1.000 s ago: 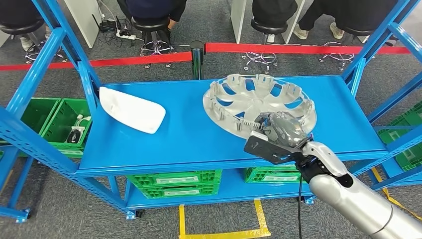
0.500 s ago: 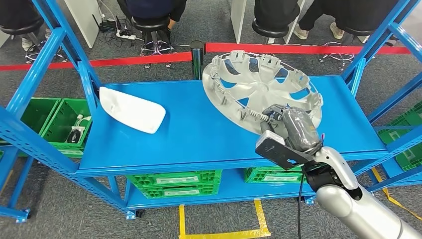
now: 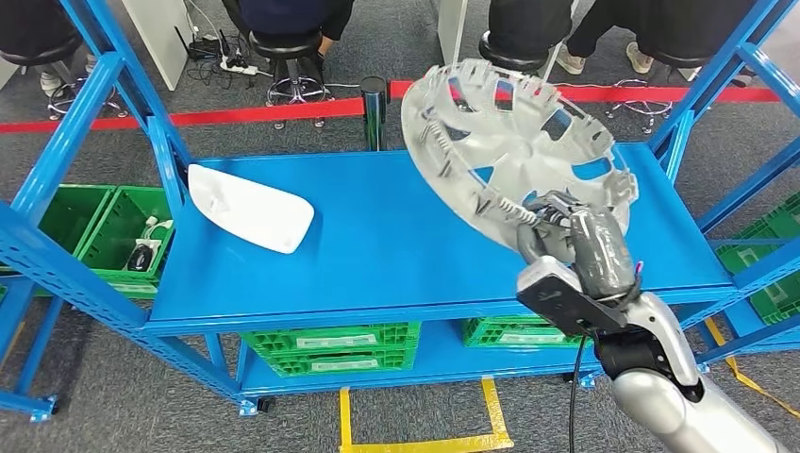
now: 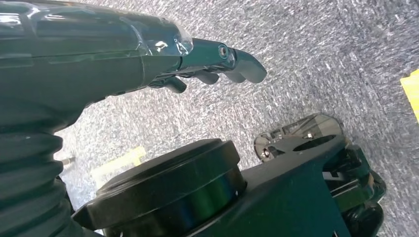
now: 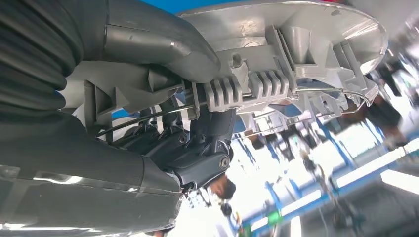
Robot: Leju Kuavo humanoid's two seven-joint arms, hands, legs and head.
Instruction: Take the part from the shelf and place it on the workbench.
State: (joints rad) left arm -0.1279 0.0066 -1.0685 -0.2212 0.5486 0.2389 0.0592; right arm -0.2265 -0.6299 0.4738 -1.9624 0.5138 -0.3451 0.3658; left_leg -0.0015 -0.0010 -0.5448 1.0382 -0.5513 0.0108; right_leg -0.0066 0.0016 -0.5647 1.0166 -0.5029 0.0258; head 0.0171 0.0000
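Wheel cover [image 3: 514,142] tilted steeply above the blue shelf [image 3: 377,245], clear of its deck, pinched at the near rim by right hand [image 3: 575,250], disc rising away beyond the fingers; left hand [image 4: 217,64] hanging empty, fingers nearly straight.

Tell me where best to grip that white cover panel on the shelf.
Probably the white cover panel's narrower end near the shelf's left edge, approached from above. It lies flat and broad, so only an edge offers purchase. The right hand already grips the hubcap.
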